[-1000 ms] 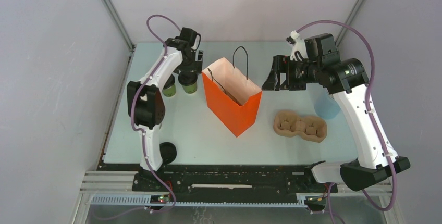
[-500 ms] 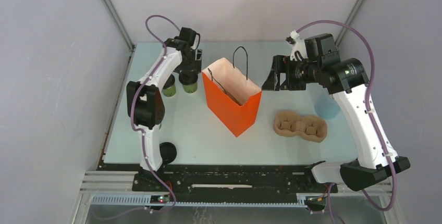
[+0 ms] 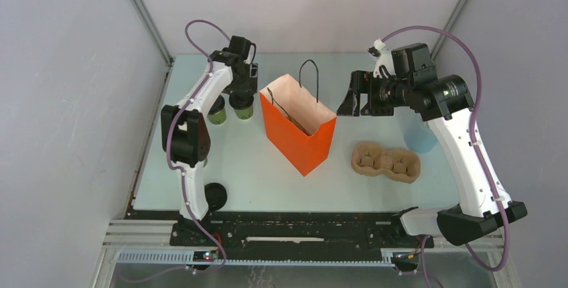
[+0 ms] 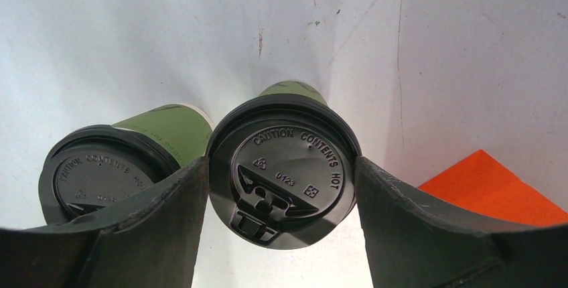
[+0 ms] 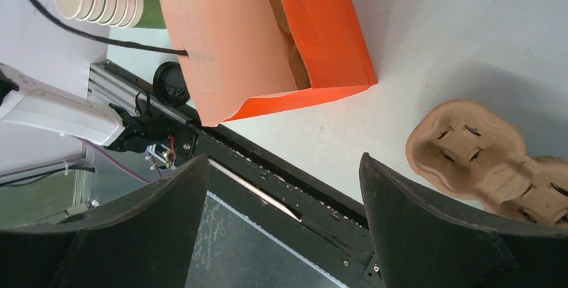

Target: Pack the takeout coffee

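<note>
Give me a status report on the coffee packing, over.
Left gripper straddling lidded cup, grip unconfirmed. Right gripper open beside orange bag. Second lidded cup close alongside, one finger between them.

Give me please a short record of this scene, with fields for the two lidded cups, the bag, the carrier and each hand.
orange bag: upright, mouth open
first cup: upright, black lid on
second cup: upright, lidded, close beside the first cup
left hand: fingers flank the first cup's lid; grip unclear
right hand: open, empty, raised beside the orange bag
cup carrier: lying flat, no cups in it
</note>
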`<state>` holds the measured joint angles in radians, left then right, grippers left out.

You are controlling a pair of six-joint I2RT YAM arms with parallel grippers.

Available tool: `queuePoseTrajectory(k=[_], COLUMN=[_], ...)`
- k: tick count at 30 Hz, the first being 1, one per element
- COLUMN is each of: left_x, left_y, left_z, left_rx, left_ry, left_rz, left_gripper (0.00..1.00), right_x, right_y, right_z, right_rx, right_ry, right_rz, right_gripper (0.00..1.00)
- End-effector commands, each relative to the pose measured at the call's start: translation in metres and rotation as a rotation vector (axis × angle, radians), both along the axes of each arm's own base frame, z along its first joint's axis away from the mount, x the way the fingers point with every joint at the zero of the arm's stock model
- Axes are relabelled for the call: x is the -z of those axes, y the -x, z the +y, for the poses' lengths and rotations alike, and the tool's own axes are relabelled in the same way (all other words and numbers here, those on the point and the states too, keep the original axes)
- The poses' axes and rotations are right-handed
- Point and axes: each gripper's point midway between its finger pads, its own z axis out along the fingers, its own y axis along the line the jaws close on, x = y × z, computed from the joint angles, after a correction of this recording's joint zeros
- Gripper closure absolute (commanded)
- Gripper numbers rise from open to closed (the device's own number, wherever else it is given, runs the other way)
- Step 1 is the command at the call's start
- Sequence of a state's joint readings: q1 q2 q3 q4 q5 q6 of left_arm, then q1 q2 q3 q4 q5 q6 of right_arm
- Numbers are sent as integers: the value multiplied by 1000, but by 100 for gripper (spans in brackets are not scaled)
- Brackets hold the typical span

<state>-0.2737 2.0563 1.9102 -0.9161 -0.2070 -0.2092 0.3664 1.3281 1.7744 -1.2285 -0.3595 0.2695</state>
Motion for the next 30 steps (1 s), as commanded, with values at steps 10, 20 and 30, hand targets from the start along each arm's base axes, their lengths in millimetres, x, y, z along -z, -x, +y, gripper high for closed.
queuePoseTrajectory(k=[10, 20, 30], left_x=[-37, -7, -9], left_y=[22, 24, 34], left_z=[8, 0, -1], left_rx=[7, 31, 46], left_ry=[5, 25, 28], left_rz=[-31, 53, 70], left_gripper=[36, 28, 7], right_x=[-5, -5, -5], right_y=[-12, -8, -9], right_z=[-10, -12, -14], right_rx=[150, 144, 151], right_ry=[-31, -30, -30], right_rz=[-27, -22, -27], right_gripper=[7, 8, 8])
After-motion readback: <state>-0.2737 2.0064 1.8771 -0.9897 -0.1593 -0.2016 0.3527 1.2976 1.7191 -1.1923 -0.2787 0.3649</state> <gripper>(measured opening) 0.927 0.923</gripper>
